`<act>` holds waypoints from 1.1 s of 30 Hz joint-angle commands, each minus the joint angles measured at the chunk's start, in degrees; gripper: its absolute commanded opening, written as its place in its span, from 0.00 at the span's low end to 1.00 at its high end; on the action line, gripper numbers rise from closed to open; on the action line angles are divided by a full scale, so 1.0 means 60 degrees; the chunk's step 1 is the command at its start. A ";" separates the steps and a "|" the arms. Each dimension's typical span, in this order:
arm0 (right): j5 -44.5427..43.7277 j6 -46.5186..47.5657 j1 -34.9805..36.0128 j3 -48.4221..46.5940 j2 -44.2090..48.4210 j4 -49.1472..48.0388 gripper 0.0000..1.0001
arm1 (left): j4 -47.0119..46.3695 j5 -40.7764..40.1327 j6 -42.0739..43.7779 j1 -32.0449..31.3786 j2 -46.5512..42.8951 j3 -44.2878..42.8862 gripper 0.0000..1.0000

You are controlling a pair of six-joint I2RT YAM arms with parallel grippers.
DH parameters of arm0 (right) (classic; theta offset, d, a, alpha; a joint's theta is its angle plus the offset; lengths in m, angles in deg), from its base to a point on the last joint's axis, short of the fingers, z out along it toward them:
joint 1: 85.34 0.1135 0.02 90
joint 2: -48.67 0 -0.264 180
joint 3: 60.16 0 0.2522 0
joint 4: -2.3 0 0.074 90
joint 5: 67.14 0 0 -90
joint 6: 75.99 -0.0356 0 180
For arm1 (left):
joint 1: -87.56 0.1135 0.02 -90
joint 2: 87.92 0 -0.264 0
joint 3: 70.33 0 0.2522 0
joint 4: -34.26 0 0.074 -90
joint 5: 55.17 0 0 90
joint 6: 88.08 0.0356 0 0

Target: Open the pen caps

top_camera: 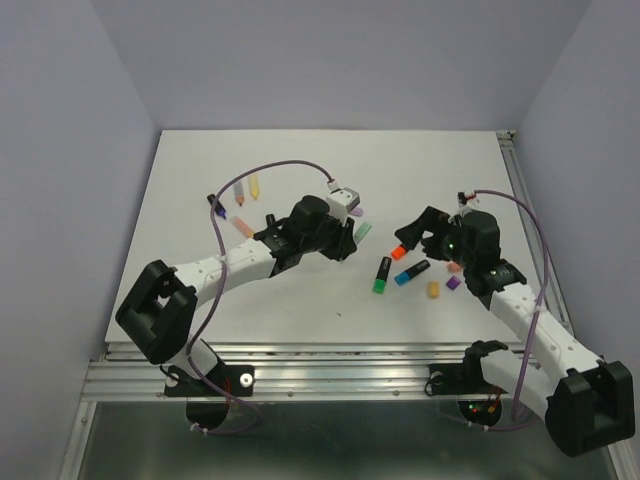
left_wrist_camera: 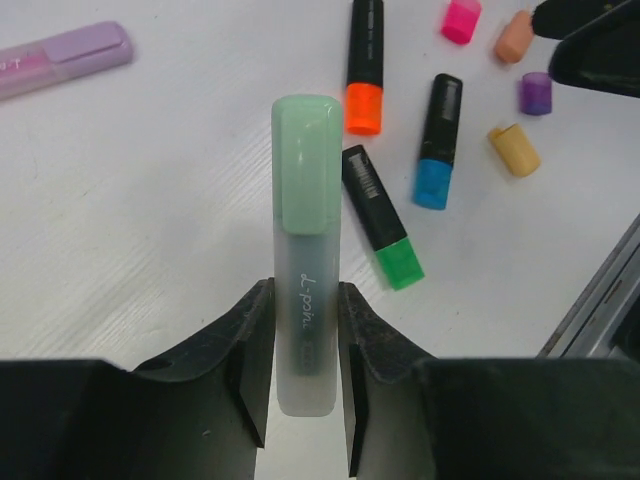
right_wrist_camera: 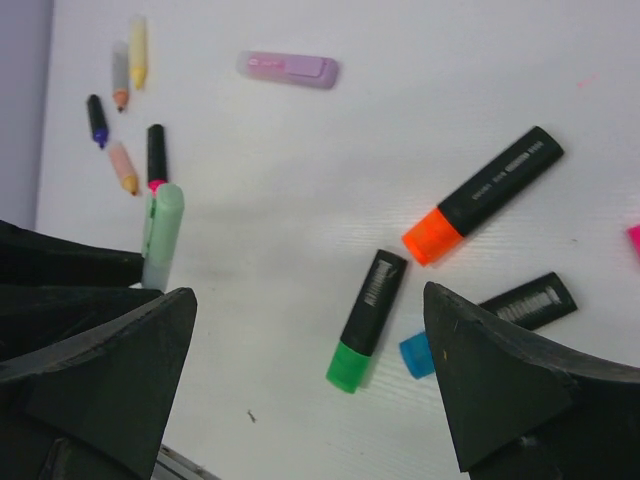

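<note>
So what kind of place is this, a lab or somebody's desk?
Probably a robot lab test cell: plain panels boxing in a white table, two arms bolted to an aluminium rail, highlighters scattered.

We find the lilac pen [left_wrist_camera: 60, 58] cut by the left edge and the pink cap [right_wrist_camera: 634, 242] by the right. One of the right fingers [right_wrist_camera: 520, 390] hides part of the blue-capped pen [right_wrist_camera: 530, 300]. From above, the mint pen [top_camera: 363, 230] barely shows.

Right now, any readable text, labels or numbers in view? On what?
"L-poin", roughly, in white script on the mint highlighter clamped in the left tool; its last letters are unclear.
White print block on the green-ended black marker: too small to read.
White lettering on the orange-ended black marker: blurred.
Faint marks on the lilac highlighter: unreadable.
</note>
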 commanded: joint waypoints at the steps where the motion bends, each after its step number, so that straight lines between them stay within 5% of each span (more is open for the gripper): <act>1: 0.1426 -0.1350 -0.0059 0.0134 -0.0315 -0.2613 1.00 | -0.0735 0.0521 -0.0105 -0.0202 -0.0474 0.0249 0.00; 19: 0.1137 -0.2071 0.1639 -0.1199 -0.2616 -0.3907 1.00 | -0.0414 0.0141 -0.0823 -0.0598 -0.0489 -0.0102 0.00; 33: 0.0476 -0.2525 0.2124 -0.1756 -0.3481 -0.3629 0.77 | -0.0252 -0.0841 -0.1497 -0.0759 -0.0298 -0.0703 0.00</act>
